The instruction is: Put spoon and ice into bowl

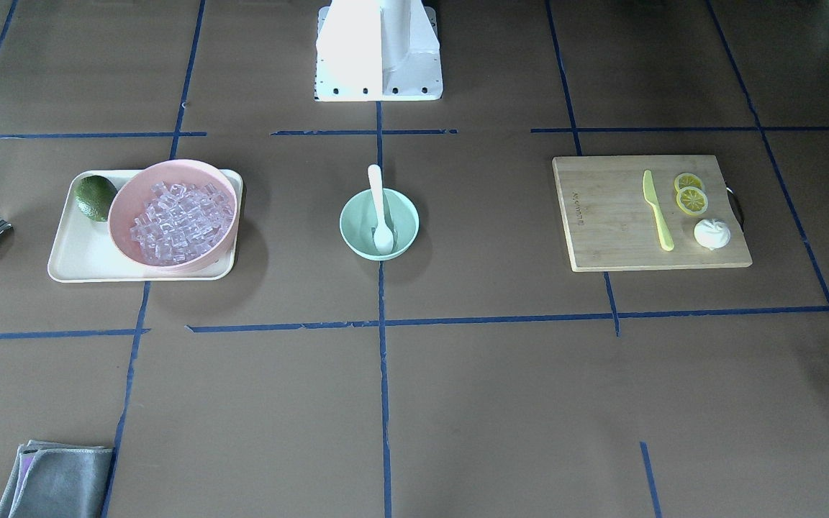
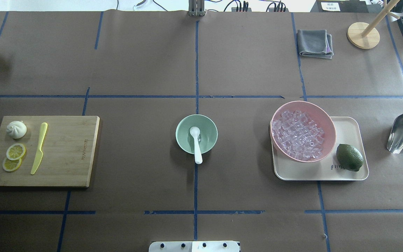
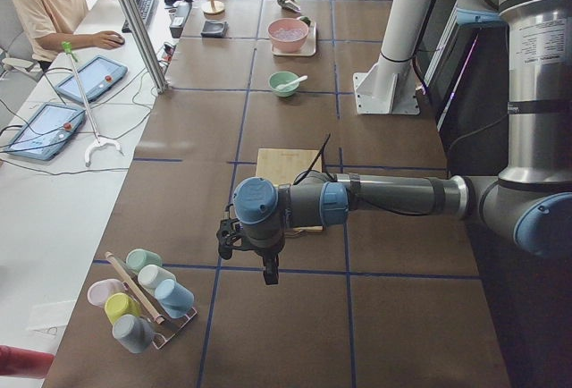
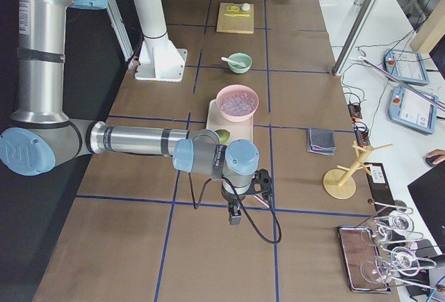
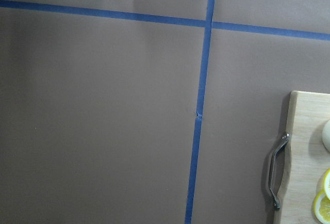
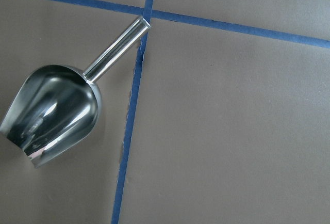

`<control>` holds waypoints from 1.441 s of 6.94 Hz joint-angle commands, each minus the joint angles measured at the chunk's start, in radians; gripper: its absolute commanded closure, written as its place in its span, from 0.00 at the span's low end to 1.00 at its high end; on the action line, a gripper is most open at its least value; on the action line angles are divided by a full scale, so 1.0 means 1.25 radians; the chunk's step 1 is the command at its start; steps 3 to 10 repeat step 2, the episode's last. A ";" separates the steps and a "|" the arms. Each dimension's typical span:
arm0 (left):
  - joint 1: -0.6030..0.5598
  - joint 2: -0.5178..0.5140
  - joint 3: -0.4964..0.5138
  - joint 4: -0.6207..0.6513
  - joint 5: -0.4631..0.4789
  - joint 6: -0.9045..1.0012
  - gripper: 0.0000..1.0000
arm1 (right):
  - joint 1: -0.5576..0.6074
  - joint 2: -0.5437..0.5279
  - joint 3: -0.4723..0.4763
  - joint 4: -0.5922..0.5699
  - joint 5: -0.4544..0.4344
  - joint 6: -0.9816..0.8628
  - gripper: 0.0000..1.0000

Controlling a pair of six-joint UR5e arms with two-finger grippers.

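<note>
Both arms (image 3: 393, 196) (image 4: 132, 140) stretch level (wrists down), their fingers open.

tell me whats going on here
Nothing is being handled right now. The spoon lies in the mint-green bowl, its handle over the rim toward the robot. The ice sits heaped in the pink bowl on the tray; I can make out none in the mint-green bowl. The left gripper and right gripper hang near the table's ends, away from both bowls.

White spoon (image 2: 196, 145), mint-green bowl (image 2: 183, 138)
</note>
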 commanded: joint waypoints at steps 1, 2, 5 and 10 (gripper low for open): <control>0.000 -0.002 -0.001 -0.032 0.076 0.000 0.00 | 0.000 -0.002 0.002 0.000 0.002 0.001 0.01; 0.000 -0.002 -0.006 -0.033 0.072 -0.003 0.00 | 0.000 -0.001 0.003 0.001 0.001 0.001 0.01; 0.000 -0.002 -0.006 -0.033 0.072 -0.003 0.00 | 0.000 -0.001 0.003 0.001 0.001 0.001 0.01; 0.000 -0.002 -0.006 -0.033 0.072 -0.003 0.00 | 0.000 -0.001 0.003 0.001 0.001 0.001 0.01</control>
